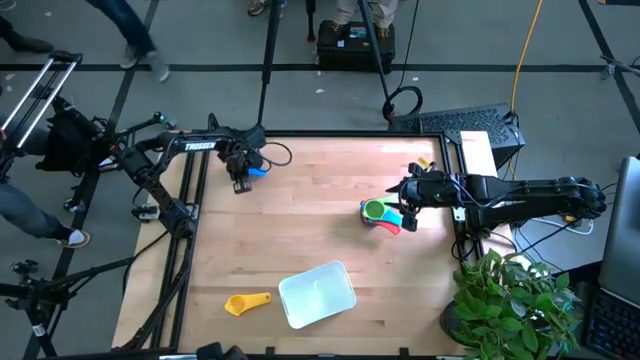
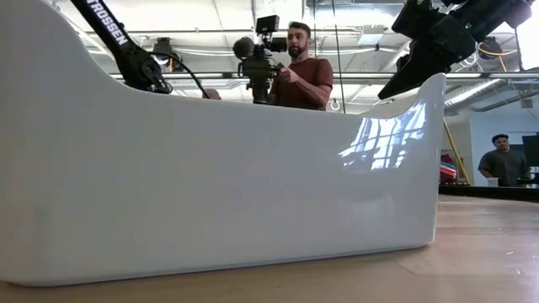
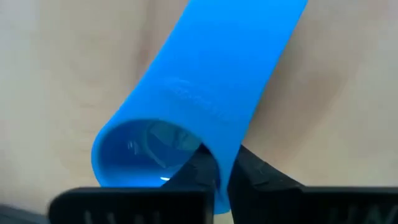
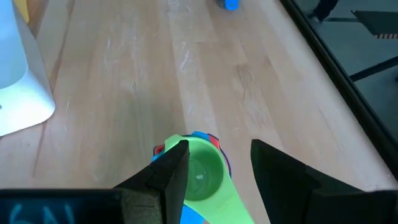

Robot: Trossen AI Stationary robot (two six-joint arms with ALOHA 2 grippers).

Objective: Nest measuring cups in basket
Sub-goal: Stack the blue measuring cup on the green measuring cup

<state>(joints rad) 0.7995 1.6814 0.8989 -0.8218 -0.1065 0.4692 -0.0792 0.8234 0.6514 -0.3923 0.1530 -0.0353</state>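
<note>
Both grippers at cups, basket (image 1: 318,295) unloaded.
I see left gripper (image 1: 241,183) pinching the blue cup (image 3: 186,118); right gripper (image 4: 217,171) spread over the green cup (image 4: 200,174).

From my seat the table (image 1: 300,220) reads evenly lit from overhead, with a washed-out glare patch near its far right corner. The low view is filled by the basket (image 2: 210,168), its glossy wall mirroring ceiling lights, and bright strip lamps burn out behind it. My left wrist view is soft and blurred on the blue cup (image 3: 199,106); the right wrist view blurs its nearest fingers (image 4: 168,180)
</note>
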